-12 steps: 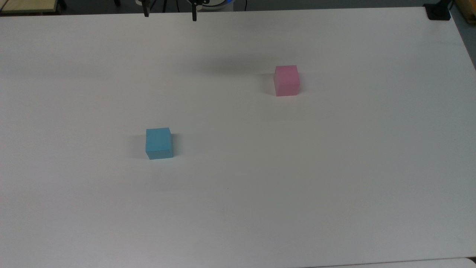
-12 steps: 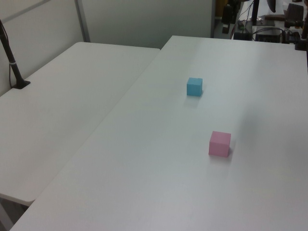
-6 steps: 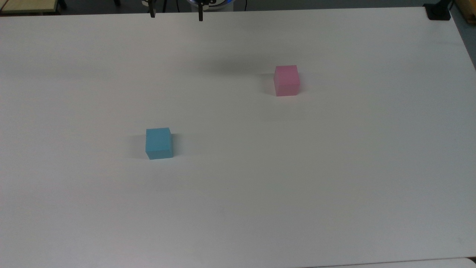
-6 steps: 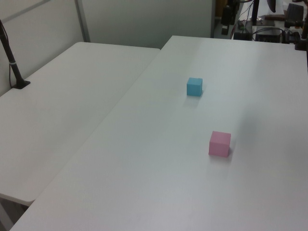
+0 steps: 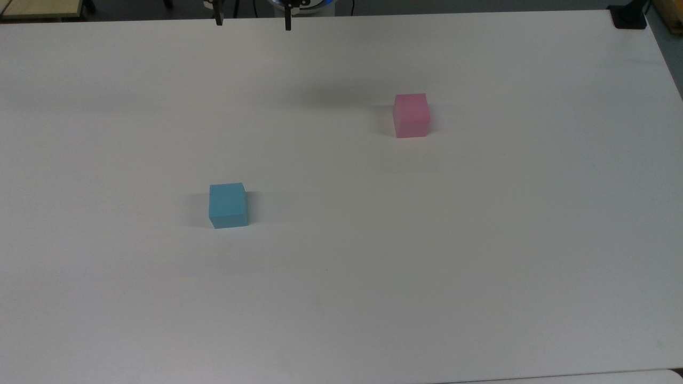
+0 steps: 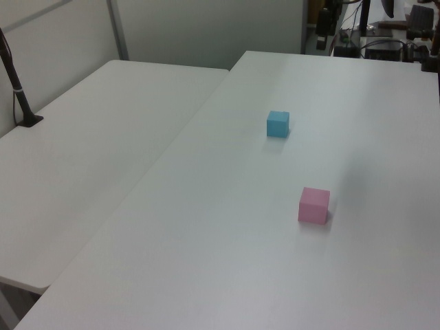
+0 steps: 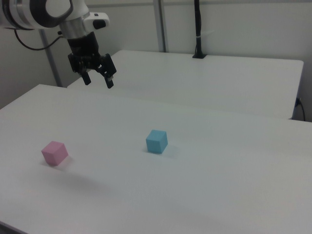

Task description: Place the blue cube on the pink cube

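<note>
Blue cube: the blue cube (image 5: 228, 205) sits flat on the white counter (image 5: 480, 240), alone, toward the top view's left.
Pink cube: the pink cube (image 5: 411, 115) rests on the same counter, well apart from the blue one, toward the top view's upper right.
Gripper: the gripper (image 7: 98, 77) hangs high above the counter, its fingers (image 7: 110, 79) spread apart and holding nothing (in the top view, two dark tips at the upper edge).
In the way: bare counter lies between the two cubes.
Surroundings: a second white table (image 6: 89, 158) butts against the counter on the left view's left; a dark pole (image 6: 15, 86) stands on it.
Right view alone: the arm (image 7: 44, 12), white and rounded, reaching in from the right view's upper left.
Left view alone: cluttered equipment (image 6: 385, 31) beyond the counter's far end.
</note>
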Available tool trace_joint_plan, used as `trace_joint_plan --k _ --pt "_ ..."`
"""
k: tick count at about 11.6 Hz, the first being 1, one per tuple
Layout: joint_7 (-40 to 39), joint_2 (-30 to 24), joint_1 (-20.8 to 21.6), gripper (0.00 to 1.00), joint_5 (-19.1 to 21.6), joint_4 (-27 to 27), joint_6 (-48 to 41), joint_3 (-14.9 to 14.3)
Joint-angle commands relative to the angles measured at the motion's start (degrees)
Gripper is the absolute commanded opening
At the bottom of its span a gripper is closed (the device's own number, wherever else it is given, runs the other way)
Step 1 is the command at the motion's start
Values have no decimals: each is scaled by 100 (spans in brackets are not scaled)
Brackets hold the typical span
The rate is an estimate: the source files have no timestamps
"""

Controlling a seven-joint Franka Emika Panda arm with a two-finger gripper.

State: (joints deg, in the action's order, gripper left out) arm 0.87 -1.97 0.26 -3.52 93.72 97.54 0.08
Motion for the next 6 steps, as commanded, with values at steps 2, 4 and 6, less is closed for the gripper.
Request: trace_joint_plan --k 2,4,6 --pt "80 -14 62 100 -25 33 2 -17" --pt "46 -23 80 100 -25 41 2 -17" --pt "19 -23 79 100 -25 41 11 -17"
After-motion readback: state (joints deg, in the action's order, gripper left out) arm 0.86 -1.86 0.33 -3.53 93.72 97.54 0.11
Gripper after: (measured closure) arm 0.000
